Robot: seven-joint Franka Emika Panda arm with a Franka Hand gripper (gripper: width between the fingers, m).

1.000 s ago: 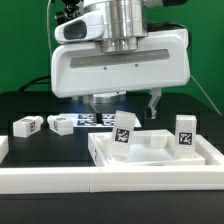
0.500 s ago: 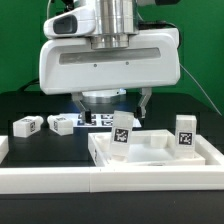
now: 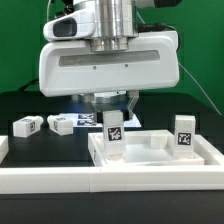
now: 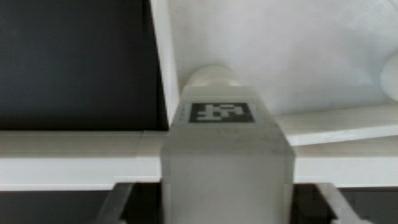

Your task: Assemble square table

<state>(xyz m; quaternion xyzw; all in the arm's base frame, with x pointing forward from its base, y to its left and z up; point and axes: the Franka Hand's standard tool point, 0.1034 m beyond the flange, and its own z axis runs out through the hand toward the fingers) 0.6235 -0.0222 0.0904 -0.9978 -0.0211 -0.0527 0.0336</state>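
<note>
Since half a second ago, the middle leg sits further toward frame left and stands straighter on the square slab. At far left I see the left leg and the second leg lying on the dark bench. At centre, my hand is clamped on the middle leg's top. At right, the right leg stands upright at the slab's near edge.
</note>
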